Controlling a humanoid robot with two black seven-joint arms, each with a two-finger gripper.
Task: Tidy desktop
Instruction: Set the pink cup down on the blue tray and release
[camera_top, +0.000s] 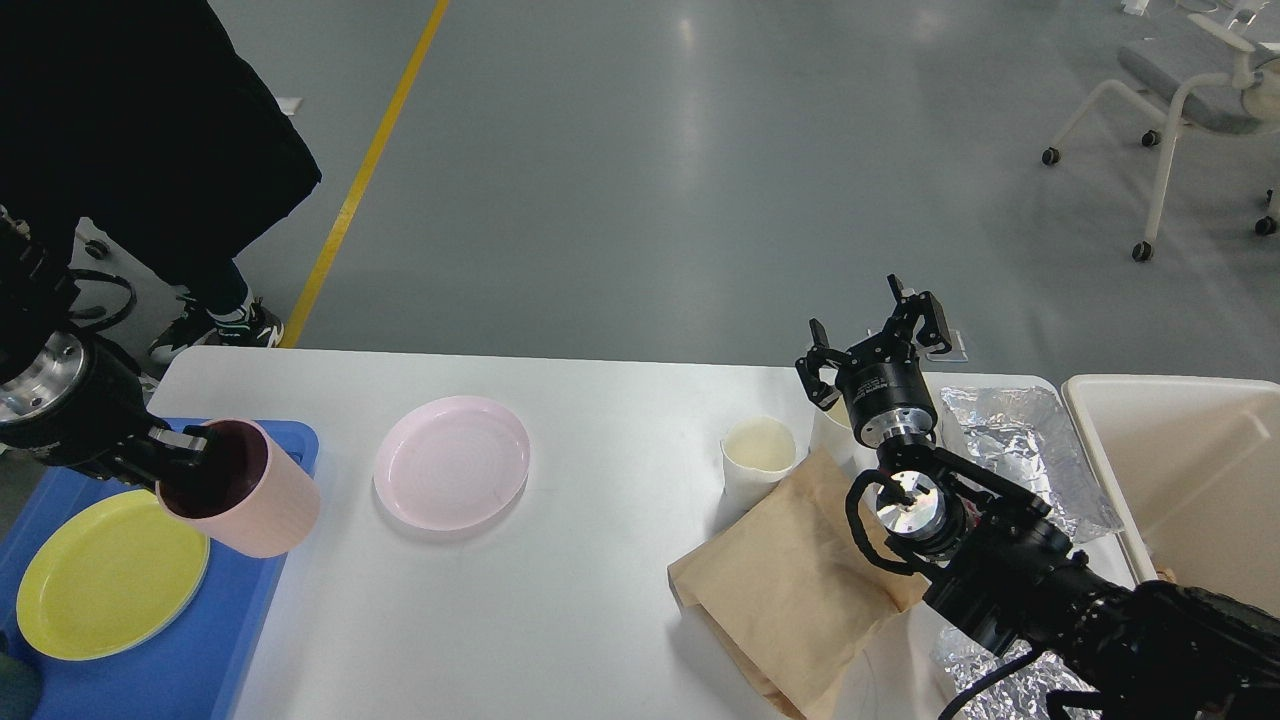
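The white desk (600, 560) fills the middle. The left jaws (190, 450) clamp a pink cup (250, 490) over the blue tray (200, 650). The right jaws (878, 340) are spread apart above paper cups (760, 455), a brown bag (790, 590) and foil (1020, 440).

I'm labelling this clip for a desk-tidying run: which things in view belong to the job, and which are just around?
Part of the job:
desktop
pink cup in left gripper
pink plate
paper cup
brown paper bag
foil
blue tray
yellow plate
cream bin
right gripper, open

Just around:
office chair
yellow floor line
person's shoe
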